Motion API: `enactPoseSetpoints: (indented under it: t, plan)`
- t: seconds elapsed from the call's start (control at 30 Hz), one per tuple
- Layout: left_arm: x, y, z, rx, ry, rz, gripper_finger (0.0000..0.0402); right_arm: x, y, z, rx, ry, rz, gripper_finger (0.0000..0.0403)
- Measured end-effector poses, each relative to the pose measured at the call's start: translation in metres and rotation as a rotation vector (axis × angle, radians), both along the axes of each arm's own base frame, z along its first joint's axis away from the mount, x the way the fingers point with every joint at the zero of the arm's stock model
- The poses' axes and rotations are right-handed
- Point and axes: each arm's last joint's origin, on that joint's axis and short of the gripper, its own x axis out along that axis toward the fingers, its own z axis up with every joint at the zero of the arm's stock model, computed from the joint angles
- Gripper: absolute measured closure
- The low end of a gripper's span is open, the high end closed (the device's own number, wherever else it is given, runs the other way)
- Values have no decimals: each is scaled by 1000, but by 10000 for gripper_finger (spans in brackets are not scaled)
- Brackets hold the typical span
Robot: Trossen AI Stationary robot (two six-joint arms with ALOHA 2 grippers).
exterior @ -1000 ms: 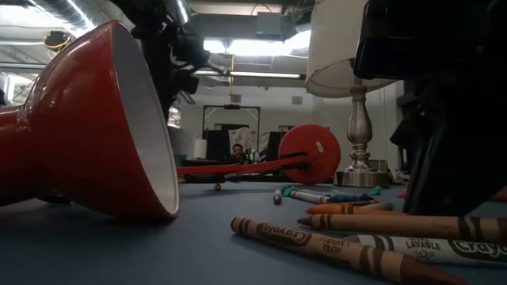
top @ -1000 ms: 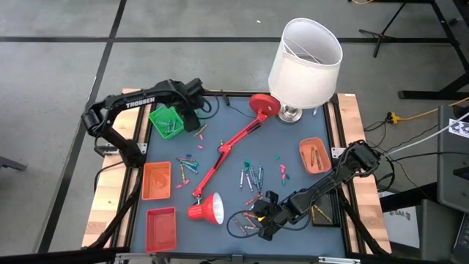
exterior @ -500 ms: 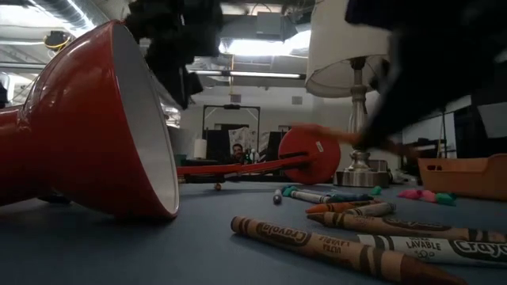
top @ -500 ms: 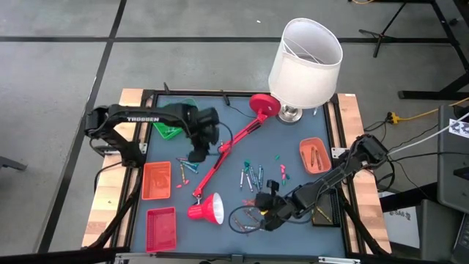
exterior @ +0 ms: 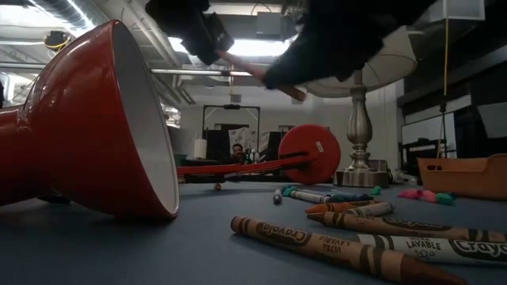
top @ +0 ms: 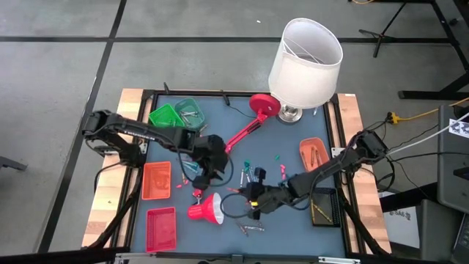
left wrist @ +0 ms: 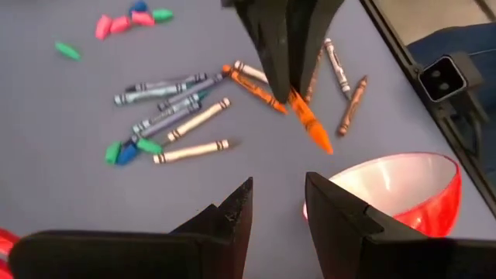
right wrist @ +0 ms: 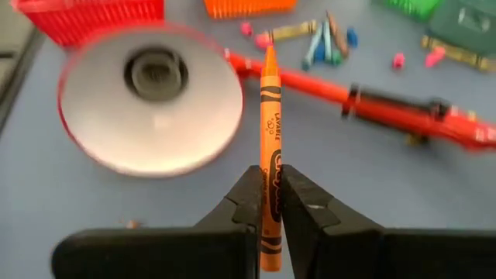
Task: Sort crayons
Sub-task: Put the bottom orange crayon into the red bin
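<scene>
An orange crayon (right wrist: 269, 101) is held above the table by my shut right gripper (right wrist: 268, 182), which also shows near the table's front middle (top: 253, 196). It hangs beside the white inside of the red lamp shade (right wrist: 147, 101). My left gripper (left wrist: 279, 190) stands open and empty above the table's middle (top: 210, 170), beside the red lamp arm (top: 242, 136). Loose crayons lie flat on the blue mat in groups (top: 250, 176) (top: 187, 167) (top: 249, 227). My right gripper pinches the orange crayon between its two fingers on the wrapped rear half (right wrist: 269, 203). The crayon lies along the fingers and reaches far back between them. Its front end (left wrist: 310, 124) sticks out past the fingertips, slanting upward. The crayon is lifted clear of the table.
The red lamp lies on its side across the mat: base (top: 264, 105), shade (top: 207, 210). A white-shaded lamp (top: 304, 62) stands at the far right. Bins ring the mat: green (top: 165, 117), orange (top: 156, 180), red (top: 161, 227), orange (top: 314, 154), dark (top: 322, 209).
My left gripper has swung from the green bin at the far left toward the table's middle, turning as it went. My right gripper has risen from the crayon group near the front edge and moved toward the left, carrying the orange crayon clear of the table.
</scene>
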Motion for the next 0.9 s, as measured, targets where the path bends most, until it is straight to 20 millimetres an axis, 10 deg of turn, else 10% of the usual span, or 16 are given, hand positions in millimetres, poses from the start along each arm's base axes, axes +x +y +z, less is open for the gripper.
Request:
enactPoseSetpoints:
  t: [0.9]
  plan:
    - [-2,-26,1,95,-37,3,298,10,-11,6,-79,-30,117,371]
